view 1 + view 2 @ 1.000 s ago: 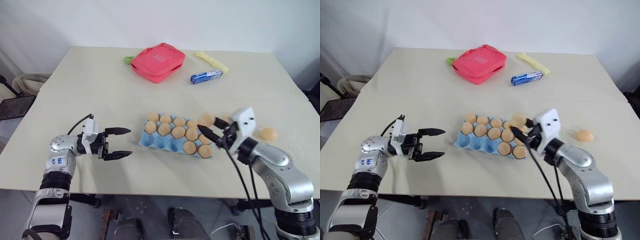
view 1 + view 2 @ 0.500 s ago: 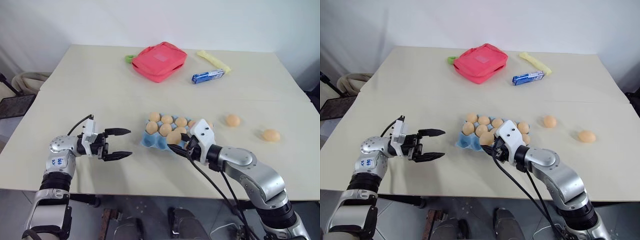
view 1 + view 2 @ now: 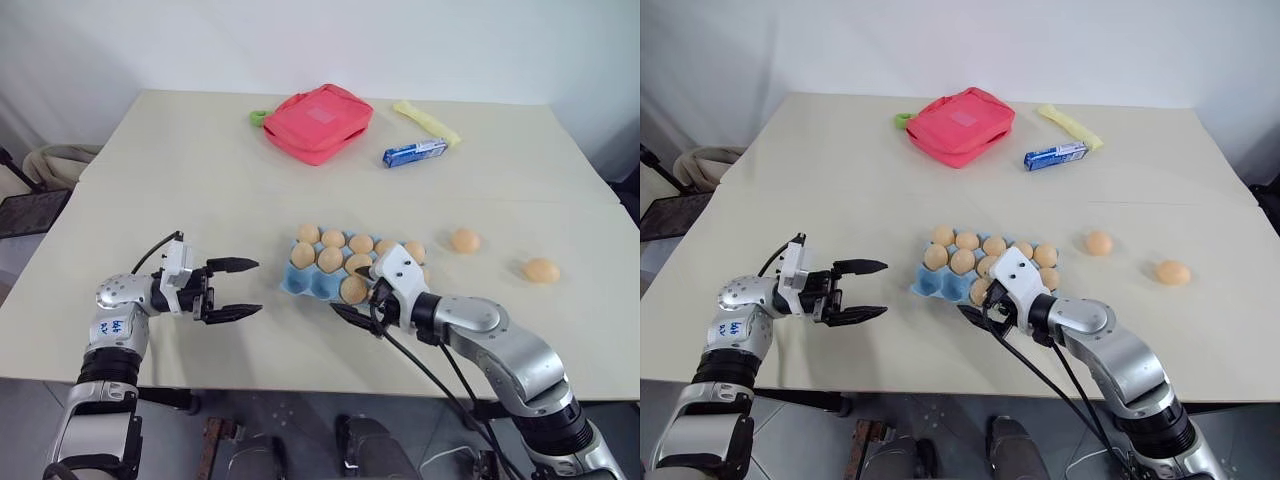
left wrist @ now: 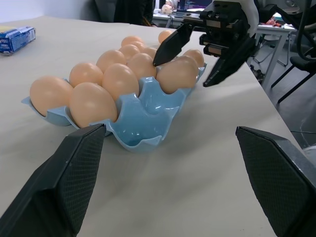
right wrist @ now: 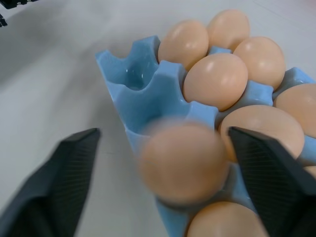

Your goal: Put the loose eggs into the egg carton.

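Observation:
The light blue egg carton lies mid-table with several tan eggs in its cups. My right gripper is at its near edge, open, fingers wide on either side of an egg that sits blurred over a front cup and touches neither finger. The left wrist view shows the same egg between those spread fingers. An empty cup lies beside it. Two loose eggs rest on the table right of the carton. My left gripper hovers open left of the carton, holding nothing.
A red pouch, a small blue wrapped packet and a yellow strip lie at the far side of the table. A green item peeks out beside the pouch. The table's near edge runs just under both arms.
My right arm swung left across the carton with an egg, sank to the near row, and its fingers have now spread apart from the egg. The left arm has stayed put.

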Controlling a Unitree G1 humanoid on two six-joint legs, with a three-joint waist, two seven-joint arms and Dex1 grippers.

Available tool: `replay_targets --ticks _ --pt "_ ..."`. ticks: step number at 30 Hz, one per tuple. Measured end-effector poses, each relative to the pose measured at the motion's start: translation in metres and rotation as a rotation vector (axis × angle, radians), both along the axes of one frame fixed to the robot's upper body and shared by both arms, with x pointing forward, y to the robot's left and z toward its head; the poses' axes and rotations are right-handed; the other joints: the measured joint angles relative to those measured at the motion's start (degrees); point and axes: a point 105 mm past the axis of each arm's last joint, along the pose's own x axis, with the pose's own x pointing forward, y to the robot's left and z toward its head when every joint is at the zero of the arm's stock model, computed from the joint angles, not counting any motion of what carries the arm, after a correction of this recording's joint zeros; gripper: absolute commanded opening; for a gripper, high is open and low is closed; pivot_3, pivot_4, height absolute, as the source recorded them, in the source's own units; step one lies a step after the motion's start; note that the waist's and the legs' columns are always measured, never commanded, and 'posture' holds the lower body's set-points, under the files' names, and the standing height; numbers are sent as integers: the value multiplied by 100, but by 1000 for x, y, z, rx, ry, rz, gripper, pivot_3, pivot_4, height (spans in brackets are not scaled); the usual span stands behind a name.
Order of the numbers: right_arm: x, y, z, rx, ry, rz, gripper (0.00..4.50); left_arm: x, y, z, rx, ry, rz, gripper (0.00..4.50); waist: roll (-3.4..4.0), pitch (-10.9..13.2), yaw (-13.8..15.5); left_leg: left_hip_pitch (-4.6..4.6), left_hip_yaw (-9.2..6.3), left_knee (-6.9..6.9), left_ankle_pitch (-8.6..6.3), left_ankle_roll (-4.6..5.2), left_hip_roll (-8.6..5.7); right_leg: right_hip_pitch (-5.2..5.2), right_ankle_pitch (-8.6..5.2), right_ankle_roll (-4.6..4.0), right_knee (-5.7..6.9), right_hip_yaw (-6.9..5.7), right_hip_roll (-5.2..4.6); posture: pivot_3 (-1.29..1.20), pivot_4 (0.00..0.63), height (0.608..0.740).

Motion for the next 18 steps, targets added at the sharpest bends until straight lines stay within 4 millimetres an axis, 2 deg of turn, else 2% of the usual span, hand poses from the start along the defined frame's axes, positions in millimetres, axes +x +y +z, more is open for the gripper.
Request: replay_targets --ticks 6,10,11,18 --pt "-2 -6 7 -8 -18 0 4483 0 0 0 0 -1 0 4500 0 0 2 0 0 0 0 0 0 0 0 0 0 0 0 0 150 740" --pt "-8 -21 49 92 -131 -7 4483 0 0 0 0 -4 0 4500 -1 0 18 -1 -1 -1 -1 0 0 0 0 1 -2 -1 0 0 150 740" --pt "-8 -25 55 103 -146 -13 4483 0 0 0 0 -4 0 4500 -2 -1 19 0 -1 -1 -1 1 0 1 0 1 -2 -1 0 0 150 740" --pt "-8 -106 67 52 -191 -210 4483 1 -2 1 -8 -8 -2 4500 -3 -1 104 -1 2 2 -7 11 -5 3 2 4 -10 2 -2 0 150 740"
